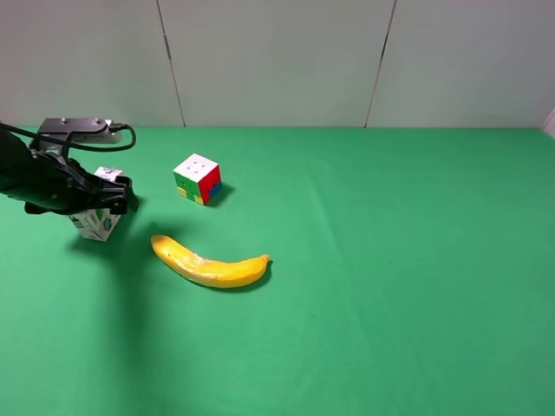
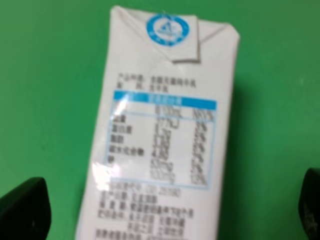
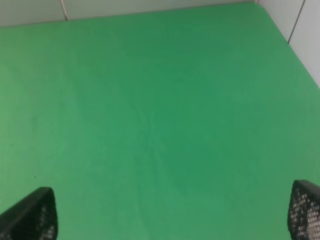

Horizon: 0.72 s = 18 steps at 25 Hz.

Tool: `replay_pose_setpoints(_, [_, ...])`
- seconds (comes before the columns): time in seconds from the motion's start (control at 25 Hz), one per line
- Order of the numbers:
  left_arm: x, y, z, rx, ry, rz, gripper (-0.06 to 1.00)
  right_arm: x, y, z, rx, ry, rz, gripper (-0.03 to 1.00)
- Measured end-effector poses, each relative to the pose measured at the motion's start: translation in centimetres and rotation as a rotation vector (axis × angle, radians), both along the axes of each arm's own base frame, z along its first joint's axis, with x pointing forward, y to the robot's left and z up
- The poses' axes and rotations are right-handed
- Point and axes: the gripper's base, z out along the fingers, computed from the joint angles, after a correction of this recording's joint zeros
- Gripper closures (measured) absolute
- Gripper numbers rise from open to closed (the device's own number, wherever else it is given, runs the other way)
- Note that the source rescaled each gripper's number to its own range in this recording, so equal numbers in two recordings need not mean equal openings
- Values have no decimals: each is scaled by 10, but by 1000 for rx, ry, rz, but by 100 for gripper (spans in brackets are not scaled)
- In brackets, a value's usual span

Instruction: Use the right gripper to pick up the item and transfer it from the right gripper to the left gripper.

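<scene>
A white milk carton with blue print lies on its side at the far left of the green table. My left gripper is right at it. In the left wrist view the carton lies between the two black fingertips, which stand wide apart with green showing on both sides; the left gripper is open. A yellow banana lies left of centre. A colourful puzzle cube sits behind it. My right gripper is open and empty over bare green table; it does not show in the exterior high view.
A grey piece with a black cable at the back left is part of my left arm. White wall panels close the back; a wall also shows in the right wrist view.
</scene>
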Motion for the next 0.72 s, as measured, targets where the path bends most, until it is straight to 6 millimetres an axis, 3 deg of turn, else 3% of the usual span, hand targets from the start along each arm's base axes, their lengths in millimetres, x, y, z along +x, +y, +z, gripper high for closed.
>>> replay_pose_setpoints(0.48, [-14, -3, 59, -53, -123, -35, -5, 0, 0, 0, 0, 0, 0, -3])
replay_pose_setpoints(0.72, [-29, -2, 80, -1, -124, -112, -5, 0, 0, 0, 0, 0, 0, -3])
